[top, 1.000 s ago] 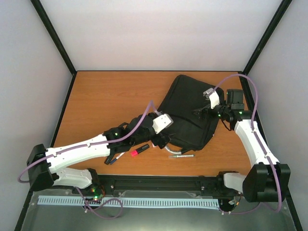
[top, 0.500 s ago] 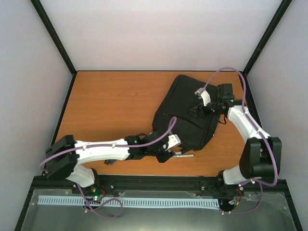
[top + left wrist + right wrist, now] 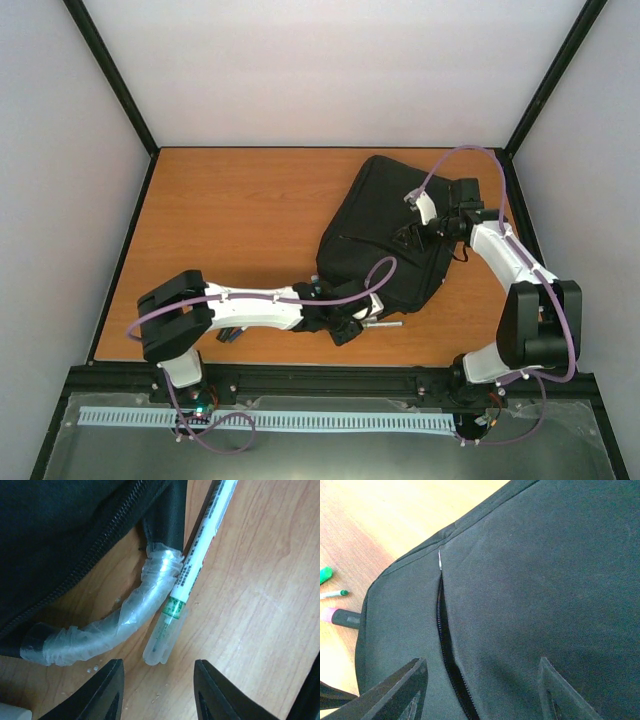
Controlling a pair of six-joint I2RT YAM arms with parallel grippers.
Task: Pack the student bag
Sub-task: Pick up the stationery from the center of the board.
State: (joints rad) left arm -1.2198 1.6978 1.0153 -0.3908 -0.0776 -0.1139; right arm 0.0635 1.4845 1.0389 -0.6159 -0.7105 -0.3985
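The student bag [image 3: 385,235], a big black backpack, lies flat at the table's right. Its front zip [image 3: 445,650] gapes in a narrow slit. My right gripper [image 3: 480,690] is open just over the bag's fabric, the slit running between its jaws near the left one; from above it [image 3: 410,238] sits on the bag's right part. The bag's grey loop handle [image 3: 125,620], wrapped in clear plastic, curves out at the near end. A white pen with a green band and a clear cap [image 3: 192,575] lies against it. My left gripper [image 3: 159,690] is open just short of the cap, holding nothing.
Left of the bag in the right wrist view lie a green item [image 3: 325,574], a thin pen [image 3: 332,594] and a pink-capped marker [image 3: 340,616]. Dark pens [image 3: 230,335] peek from under the left arm. The table's near edge [image 3: 300,362] runs close behind the left gripper.
The left arm has swung down towards the near edge to the pen and handle, hiding the red-capped marker. Both grippers' jaws have narrowed. The right gripper has shifted left over the bag.
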